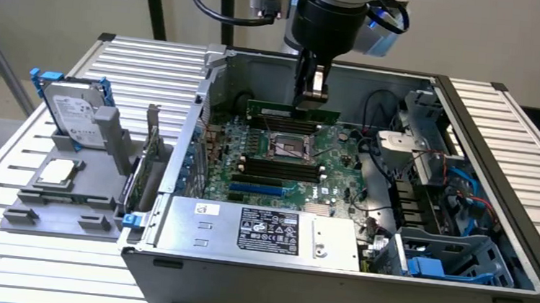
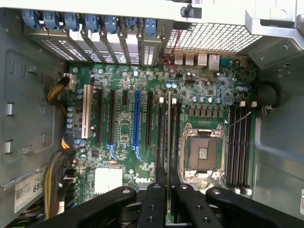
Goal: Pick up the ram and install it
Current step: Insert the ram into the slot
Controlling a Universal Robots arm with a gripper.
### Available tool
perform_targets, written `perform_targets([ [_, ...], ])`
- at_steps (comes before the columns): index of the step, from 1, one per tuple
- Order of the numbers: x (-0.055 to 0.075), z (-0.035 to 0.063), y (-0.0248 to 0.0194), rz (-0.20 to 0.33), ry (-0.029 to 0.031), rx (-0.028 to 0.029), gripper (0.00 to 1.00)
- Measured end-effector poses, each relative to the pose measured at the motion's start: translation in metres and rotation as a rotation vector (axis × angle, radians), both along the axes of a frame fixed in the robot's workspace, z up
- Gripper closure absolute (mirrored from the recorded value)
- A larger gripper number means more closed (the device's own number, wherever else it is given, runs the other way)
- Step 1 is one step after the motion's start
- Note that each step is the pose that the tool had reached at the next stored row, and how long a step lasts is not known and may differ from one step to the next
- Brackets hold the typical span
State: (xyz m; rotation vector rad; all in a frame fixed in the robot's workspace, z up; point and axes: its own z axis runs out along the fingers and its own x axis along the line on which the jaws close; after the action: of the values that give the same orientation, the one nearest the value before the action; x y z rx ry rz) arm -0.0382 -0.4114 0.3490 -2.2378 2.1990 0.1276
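The jaws were clamped on the one ram, which stood edge-on between them, its length running level, parallel to the motherboard. Whether it touched the board could not be told. Just beside the ram's line lay one open, empty processor socket, with black memory slots on its far side.

The open computer case around the jaws held that one motherboard, one power supply and a blue drive caddy.

Well apart from the jaws, outside the case, a grey holder sat on the tabletop. It held three things: one upright hard drive, one square silver processor chip and one upright expansion card.
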Motion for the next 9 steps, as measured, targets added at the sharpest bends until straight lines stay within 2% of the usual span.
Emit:
perform_targets([
  [3, -0.001, -0.0055, 0.004, -0.004, 0.0, -0.001, 0.86],
  [9, -0.002, -0.016, 0.009, -0.018, -0.0008, -0.0048, 0.86],
])
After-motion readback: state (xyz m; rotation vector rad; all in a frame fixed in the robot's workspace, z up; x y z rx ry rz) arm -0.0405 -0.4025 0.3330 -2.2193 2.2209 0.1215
